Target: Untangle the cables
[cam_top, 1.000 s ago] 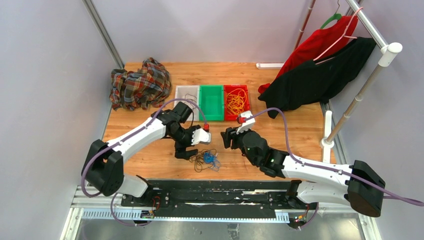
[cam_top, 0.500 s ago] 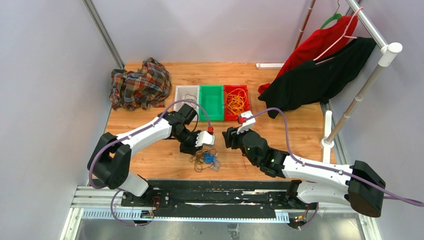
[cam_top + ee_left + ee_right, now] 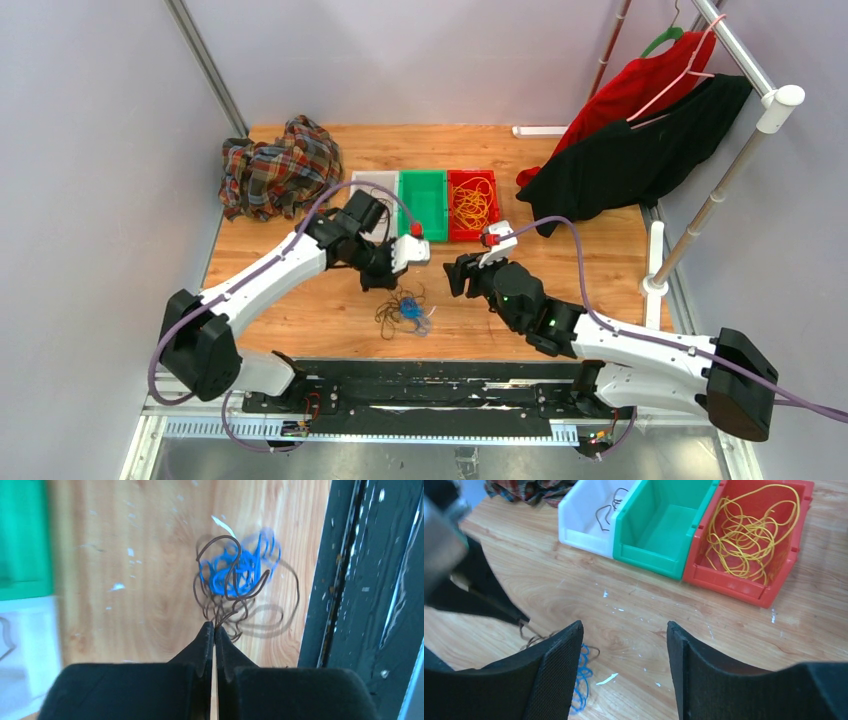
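Observation:
A small bunch of cables (image 3: 405,312), dark brown-black loops tangled with blue ones (image 3: 235,572), lies on the wooden table near its front edge. My left gripper (image 3: 214,626) is shut on a few dark strands at the bunch's far side, and they rise from the bunch to its tips. In the top view the left gripper (image 3: 386,281) sits just behind the bunch. My right gripper (image 3: 624,625) is open and holds nothing, hovering to the right of the bunch (image 3: 583,680). From above, the right gripper (image 3: 456,276) faces the left one. Yellow cables (image 3: 749,530) fill the red bin (image 3: 744,592).
Three bins stand in a row behind the grippers: white (image 3: 372,185) with a dark cable in it, green (image 3: 423,203), red (image 3: 471,232). A plaid cloth (image 3: 278,168) lies at the back left. Clothes (image 3: 640,140) hang from a rack at the right. A black rail (image 3: 430,385) runs along the front edge.
My left gripper has gone from open to shut on dark strands and drawn back toward the bins, tugging the bunch. The right gripper has shifted only slightly.

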You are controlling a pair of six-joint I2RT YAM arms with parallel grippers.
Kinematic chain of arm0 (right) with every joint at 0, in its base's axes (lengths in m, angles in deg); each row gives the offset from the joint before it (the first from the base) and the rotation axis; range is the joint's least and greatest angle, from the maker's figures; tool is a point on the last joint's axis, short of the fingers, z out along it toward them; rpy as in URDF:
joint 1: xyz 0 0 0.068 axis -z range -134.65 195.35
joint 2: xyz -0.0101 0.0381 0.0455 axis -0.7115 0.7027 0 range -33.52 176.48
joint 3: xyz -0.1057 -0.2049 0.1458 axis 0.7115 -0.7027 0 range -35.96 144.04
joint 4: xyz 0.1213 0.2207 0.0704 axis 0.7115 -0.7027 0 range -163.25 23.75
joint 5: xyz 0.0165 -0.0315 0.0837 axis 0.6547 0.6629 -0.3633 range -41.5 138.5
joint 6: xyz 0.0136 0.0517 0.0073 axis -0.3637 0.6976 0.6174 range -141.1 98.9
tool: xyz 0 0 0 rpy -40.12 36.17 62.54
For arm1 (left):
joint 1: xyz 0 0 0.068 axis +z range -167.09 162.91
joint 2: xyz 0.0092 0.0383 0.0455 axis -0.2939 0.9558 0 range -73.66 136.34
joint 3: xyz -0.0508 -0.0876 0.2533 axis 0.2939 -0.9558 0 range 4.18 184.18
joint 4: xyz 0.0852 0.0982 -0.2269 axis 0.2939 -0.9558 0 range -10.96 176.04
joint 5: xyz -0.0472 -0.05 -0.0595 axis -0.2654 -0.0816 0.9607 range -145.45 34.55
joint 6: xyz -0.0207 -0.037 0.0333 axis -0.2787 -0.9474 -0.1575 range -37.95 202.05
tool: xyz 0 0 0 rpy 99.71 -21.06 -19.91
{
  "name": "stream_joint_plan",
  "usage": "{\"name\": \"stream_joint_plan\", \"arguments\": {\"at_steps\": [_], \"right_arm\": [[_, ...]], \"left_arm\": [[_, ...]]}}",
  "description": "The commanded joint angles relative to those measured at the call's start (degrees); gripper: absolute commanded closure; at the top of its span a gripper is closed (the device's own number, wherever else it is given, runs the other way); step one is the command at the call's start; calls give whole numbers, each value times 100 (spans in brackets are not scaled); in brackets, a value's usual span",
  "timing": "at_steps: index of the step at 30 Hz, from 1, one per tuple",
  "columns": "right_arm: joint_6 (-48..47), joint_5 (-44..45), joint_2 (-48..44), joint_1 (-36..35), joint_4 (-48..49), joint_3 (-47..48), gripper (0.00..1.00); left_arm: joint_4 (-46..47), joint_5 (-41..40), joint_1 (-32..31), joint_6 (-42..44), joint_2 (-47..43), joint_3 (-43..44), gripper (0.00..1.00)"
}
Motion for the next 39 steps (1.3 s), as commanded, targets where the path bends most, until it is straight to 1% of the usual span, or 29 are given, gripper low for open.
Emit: {"name": "stream_joint_plan", "arguments": {"at_steps": [1, 3, 5, 11, 18, 25, 28, 32, 35, 39], "right_arm": [[-55, -502, -205, 59, 163, -17, 36], [-69, -720, -231, 38, 114, 57, 32], [-90, -868, -249, -30, 79, 142, 30], [-248, -971, -178, -366, 267, 317, 29], [-433, -1017, 7, -511, 450, 734, 28], [-542, -1197, 694, -530, 723, 1162, 28], [-573, -1027, 981, -539, 754, 1315, 28], [-670, -565, 1265, -534, 969, 1395, 28], [-785, -476, 1448, -530, 1256, 1429, 29], [-816, -334, 1709, -530, 1274, 1596, 31]], "left_arm": [[-316, -111, -45, -1244, -322, 828, 99], [-477, -142, -45, -1479, -379, 1125, 99], [-625, -196, -45, -1674, -432, 1389, 99], [-784, -284, -45, -2039, -590, 1987, 99], [-831, -428, -45, -2246, -687, 2119, 99], [-933, -298, -45, -2364, -685, 2271, 99], [-1024, -184, -45, -2364, -683, 2365, 99], [-1174, 62, -45, -2368, -699, 2471, 99], [-1243, 218, -45, -2377, -708, 2575, 99], [-1361, 469, -46, -2372, -678, 2727, 99]]}}
